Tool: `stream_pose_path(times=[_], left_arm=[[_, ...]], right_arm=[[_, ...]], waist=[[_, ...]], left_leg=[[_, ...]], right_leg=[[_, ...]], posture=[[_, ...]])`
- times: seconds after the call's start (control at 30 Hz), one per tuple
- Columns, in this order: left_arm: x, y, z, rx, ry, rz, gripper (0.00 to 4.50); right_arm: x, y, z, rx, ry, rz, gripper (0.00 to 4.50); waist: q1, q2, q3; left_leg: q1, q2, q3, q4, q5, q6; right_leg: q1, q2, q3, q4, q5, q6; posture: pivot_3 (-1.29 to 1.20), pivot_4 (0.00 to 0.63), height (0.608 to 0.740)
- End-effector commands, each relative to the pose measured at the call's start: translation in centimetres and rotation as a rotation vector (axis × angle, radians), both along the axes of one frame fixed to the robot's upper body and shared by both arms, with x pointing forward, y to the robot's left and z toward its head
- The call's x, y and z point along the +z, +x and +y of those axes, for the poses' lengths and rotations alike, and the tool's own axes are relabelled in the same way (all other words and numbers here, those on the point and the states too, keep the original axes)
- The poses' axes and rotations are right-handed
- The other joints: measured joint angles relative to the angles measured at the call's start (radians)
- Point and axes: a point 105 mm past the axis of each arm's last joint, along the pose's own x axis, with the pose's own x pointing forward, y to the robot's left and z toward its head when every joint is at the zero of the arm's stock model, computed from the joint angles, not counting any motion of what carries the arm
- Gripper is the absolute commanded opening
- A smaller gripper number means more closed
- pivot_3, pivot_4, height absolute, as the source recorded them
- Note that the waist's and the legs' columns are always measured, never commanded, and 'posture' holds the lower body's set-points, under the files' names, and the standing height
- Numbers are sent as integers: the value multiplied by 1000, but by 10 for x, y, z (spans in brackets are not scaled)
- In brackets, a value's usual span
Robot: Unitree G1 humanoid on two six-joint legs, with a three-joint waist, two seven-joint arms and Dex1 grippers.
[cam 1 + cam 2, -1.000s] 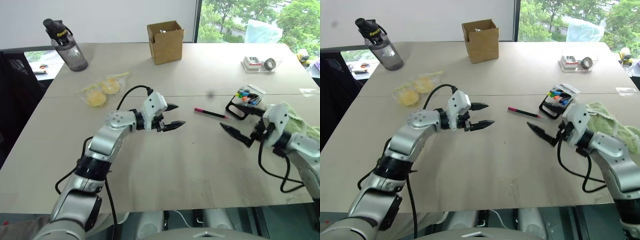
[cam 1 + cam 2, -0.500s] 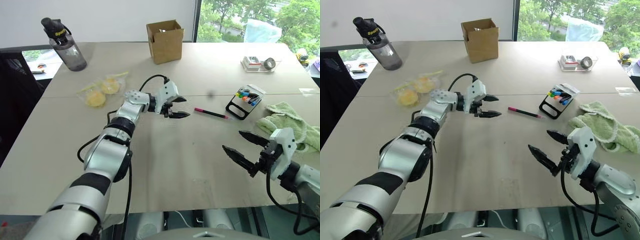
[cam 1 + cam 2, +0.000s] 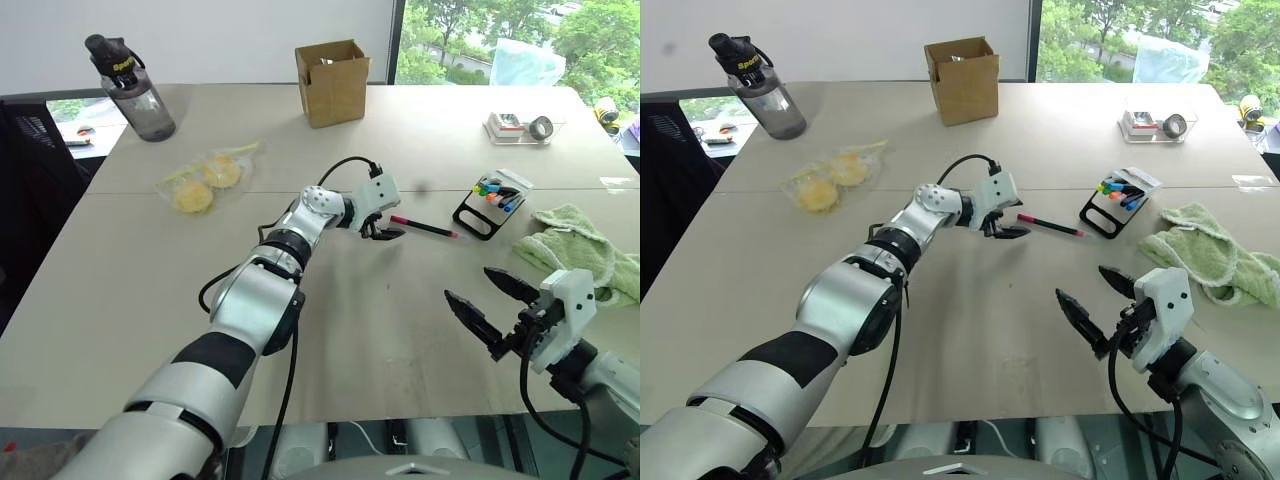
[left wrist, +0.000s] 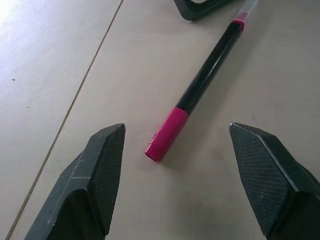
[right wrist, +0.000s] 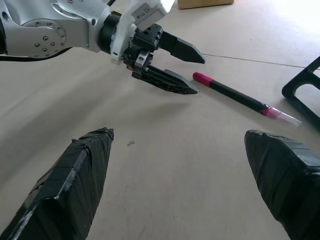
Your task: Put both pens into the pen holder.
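Note:
A thin black pen (image 3: pixel 422 227) with pink ends lies flat on the table, just left of the pen holder (image 3: pixel 489 206), a small black rack with short coloured markers in it. My left gripper (image 3: pixel 392 228) is open right at the pen's near pink end. In the left wrist view that pink cap (image 4: pixel 167 134) lies on the table between the two spread fingers, touching neither. My right gripper (image 3: pixel 467 283) hovers open near the table's front edge, well short of the pen (image 5: pixel 235 97), with nothing in it. The other pen is hidden or out of view.
A green cloth (image 3: pixel 580 250) lies right of the pen holder. At the back stand a cardboard box (image 3: pixel 331 83), a water bottle (image 3: pixel 132 90) and a clear tray with tape (image 3: pixel 518 127). A bag of yellow items (image 3: pixel 205 178) lies at the left.
My left gripper has travelled right and away from me, up to the pen's pink end. My right gripper drew back toward the front edge, then held still.

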Motion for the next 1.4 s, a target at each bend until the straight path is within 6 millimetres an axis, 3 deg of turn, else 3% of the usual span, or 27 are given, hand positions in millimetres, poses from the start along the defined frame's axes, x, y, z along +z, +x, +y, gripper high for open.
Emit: stream_pose_path(times=[0.03, 0.37, 0.53, 0.63, 0.7, 0.83, 1.03, 1.4], left_arm=[[5, 5, -7, 45, 2, -16, 3422], [-14, 8, -11, 217, -36, 108, 3422], [-33, -11, -10, 102, 54, 251, 3422], [-37, -15, -9, 72, 87, 265, 2649], [-38, -16, -9, 65, 92, 263, 1685], [-39, -19, -12, 36, 99, 271, 215], [-40, -23, -13, -5, 113, 279, 100], [-44, -25, 3, -30, 150, 303, 100]], right_arm=[[11, -4, 2, -15, -11, -54, 4479], [11, -14, 5, -55, -6, -48, 4479], [12, -20, 6, -74, -8, -43, 4479], [12, -24, 6, -85, -5, -34, 4500], [11, -25, 5, -95, -7, -30, 4500], [11, -26, 4, -102, -10, -29, 4500], [11, -23, 2, -101, -14, -34, 4500], [12, -17, 1, -85, -17, -42, 4500]], waist=[[0, 0, 0], [3, -1, -1], [1, -1, -3], [1, -1, -4], [1, -1, -4], [1, -2, -6], [1, -3, -7], [1, -3, -7]], left_leg=[[0, 0, 0, 0, 0, 0], [3, -1, -1, 1, 0, 0], [7, -1, -2, 1, 0, 0], [6, -1, -3, 1, 0, 0], [6, -1, -3, 1, 0, 0], [6, -1, -4, 1, 0, 0], [6, -1, -4, 1, 0, 0], [6, -1, -5, 1, 0, 1]], right_leg=[[0, 0, 0, 0, 0, 0], [4, -2, -2, 0, 1, 1], [8, -2, -4, 0, 0, 1], [8, -1, -4, 0, 0, 1], [8, -1, -5, 0, 0, 2], [8, -1, -5, 0, 0, 2], [9, -2, -5, 0, 0, 2], [9, -2, -7, 0, 0, 2]], posture=[[0, 150, 736], [0, 150, 736], [0, 150, 736], [0, 150, 736], [0, 150, 736], [0, 150, 736], [0, 150, 736], [0, 150, 736]])
